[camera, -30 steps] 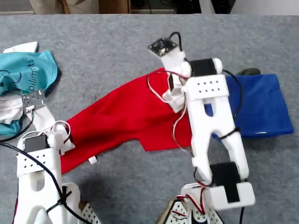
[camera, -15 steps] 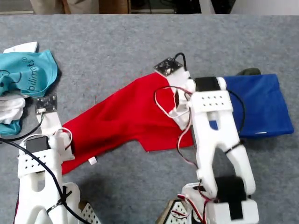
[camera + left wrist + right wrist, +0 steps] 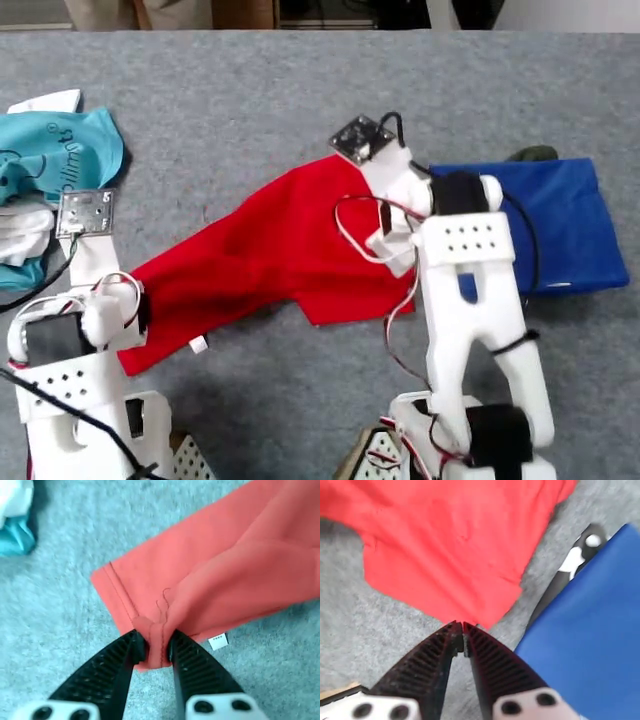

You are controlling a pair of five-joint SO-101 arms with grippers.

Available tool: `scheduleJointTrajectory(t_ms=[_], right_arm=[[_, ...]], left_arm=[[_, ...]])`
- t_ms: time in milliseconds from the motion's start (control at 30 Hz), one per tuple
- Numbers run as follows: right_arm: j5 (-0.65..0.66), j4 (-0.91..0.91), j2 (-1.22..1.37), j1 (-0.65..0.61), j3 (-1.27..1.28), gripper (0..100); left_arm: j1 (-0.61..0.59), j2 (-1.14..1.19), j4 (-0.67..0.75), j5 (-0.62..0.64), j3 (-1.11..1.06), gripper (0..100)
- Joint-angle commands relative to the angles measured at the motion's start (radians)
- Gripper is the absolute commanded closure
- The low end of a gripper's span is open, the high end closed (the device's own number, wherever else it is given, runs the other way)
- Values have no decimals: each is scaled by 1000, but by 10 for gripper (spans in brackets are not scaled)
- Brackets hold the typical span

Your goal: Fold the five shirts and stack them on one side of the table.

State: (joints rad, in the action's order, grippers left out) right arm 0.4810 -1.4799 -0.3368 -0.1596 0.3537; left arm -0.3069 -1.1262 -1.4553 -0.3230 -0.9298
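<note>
Left gripper [image 3: 155, 650] tight on red shirt [image 3: 225, 565]

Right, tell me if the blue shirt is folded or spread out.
Folded. The blue shirt lies as a compact rectangle with straight edges, no sleeves showing, beside the red shirt.

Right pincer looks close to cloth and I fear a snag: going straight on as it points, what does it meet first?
The red shirt: the tips of the right pincer sit at its edge, so likely cloth at once, though height is unclear.
</note>
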Motion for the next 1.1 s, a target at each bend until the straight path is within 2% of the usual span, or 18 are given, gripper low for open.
scheduleJointTrajectory(t_ms=[0, 233, 367, 467, 567, 733, 900, 967, 1067], right_arm=[[-35, -5, 110, 8, -166, 995], [-89, -180, 476, -59, -590, 994], [-83, -295, 644, -108, -845, 994], [-87, -304, 720, -120, -961, 994], [-89, -304, 756, -127, -992, 994], [-91, -302, 814, -130, -997, 995], [-91, -239, 928, -130, -1000, 995], [-91, -189, 970, -130, -1001, 995], [-91, -112, 1021, -134, -1010, 995]], left_arm=[[-12, -15, -6, -3, 68, 914], [-12, -15, -12, -6, 58, 902], [-20, -18, -5, 43, 3, 747], [-77, -15, 58, 77, -20, 744], [-129, -15, 92, 77, -3, 743], [-130, -13, 78, 101, 92, 747], [-124, 54, 258, 333, 68, 748], [-103, 137, 325, 371, 44, 783], [-64, 288, 445, 379, 23, 886]])
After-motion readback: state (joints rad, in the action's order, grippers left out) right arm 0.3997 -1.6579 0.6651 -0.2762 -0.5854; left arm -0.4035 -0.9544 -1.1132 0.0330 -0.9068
